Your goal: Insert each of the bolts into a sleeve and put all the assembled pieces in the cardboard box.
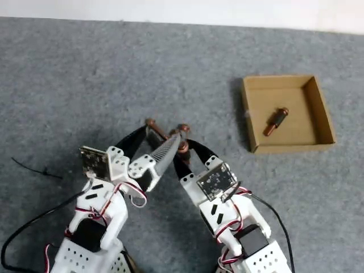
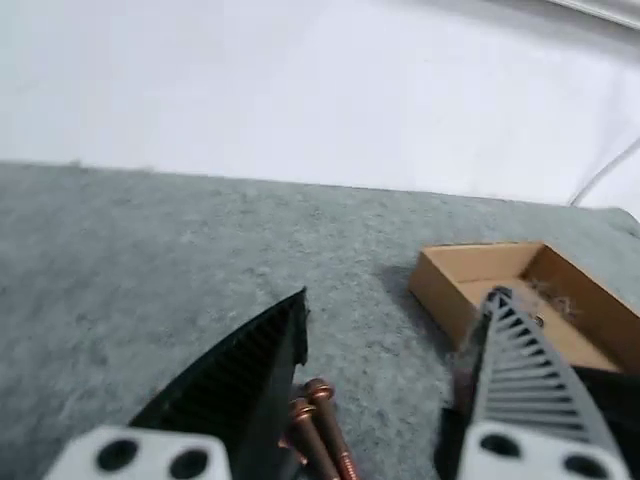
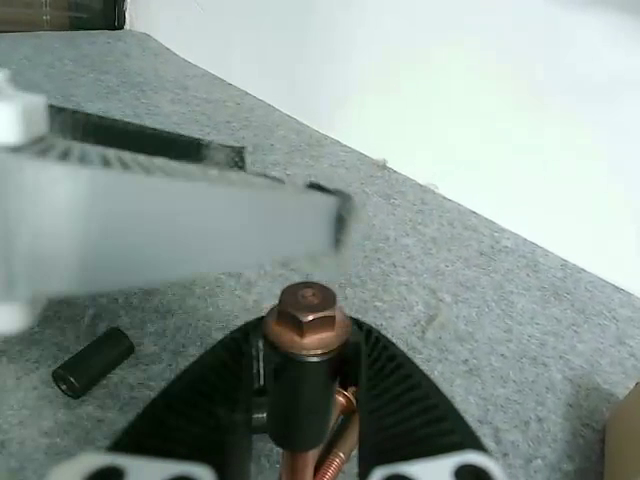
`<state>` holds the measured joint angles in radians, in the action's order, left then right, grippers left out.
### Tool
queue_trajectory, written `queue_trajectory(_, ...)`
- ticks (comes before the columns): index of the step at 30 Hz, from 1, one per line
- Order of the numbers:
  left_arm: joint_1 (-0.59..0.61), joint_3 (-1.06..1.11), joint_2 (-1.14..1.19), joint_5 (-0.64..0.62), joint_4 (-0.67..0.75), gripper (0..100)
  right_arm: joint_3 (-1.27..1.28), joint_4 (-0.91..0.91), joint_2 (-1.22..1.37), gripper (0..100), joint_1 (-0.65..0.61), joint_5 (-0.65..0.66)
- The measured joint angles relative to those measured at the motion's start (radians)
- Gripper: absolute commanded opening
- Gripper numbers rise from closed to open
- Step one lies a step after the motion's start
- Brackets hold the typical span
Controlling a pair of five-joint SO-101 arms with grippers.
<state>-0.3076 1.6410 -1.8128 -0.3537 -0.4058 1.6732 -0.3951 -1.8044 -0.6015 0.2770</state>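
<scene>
I've got a black held sleeve [image 3: 300, 400] clamped upright in the right gripper [image 3: 308, 340], and a copper bolt [image 3: 305, 320] sits in it with its hex head showing at the top. Right under that, two loose bolts [image 2: 322, 430] lie side by side on the grey mat [image 1: 85, 85], touching each other. The left gripper [image 2: 398, 300] hangs over them with its jaws spread wide and nothing in them, one black finger on one side of the pair and a grey one out on the box side. From the right wrist I see that grey finger [image 3: 170, 240] crossing just beyond my held piece. A loose sleeve [image 3: 92, 362] lies on its side on the mat, apart from the bolts. Over on the right of the table stands the cardboard box [image 1: 278, 79], well apart from both grippers, with one assembled piece [image 1: 276, 121] lying slantwise on its floor
</scene>
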Motion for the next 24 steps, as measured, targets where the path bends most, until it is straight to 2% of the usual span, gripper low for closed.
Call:
queue_trajectory(6,0.115,0.0,0.0,-0.081,0.003,26,0.0,0.0,0.0,0.5,0.0,0.0)
queue_trajectory(8,0.118,0.006,0.0,-0.083,0.003,24,0.0,0.0,0.0,0.5,0.005,0.0)
queue_trajectory(10,0.118,0.018,0.002,-0.071,0.003,17,0.0,0.0,0.0,0.5,0.025,0.0)
queue_trajectory(13,0.123,0.021,0.002,0.003,0.003,0,0.0,0.0,0.0,0.5,0.06,0.0)
queue_trajectory(15,0.123,0.021,0.002,0.04,0.003,3,0.0,0.0,0.0,0.5,0.069,0.0)
queue_trajectory(18,0.123,0.026,0.002,0.097,0.032,0,0.0,0.0,0.0,0.5,0.083,0.0)
queue_trajectory(24,0.195,0.035,0.002,0.178,0.006,1,0.0,0.132,0.0,0.5,0.253,0.0)
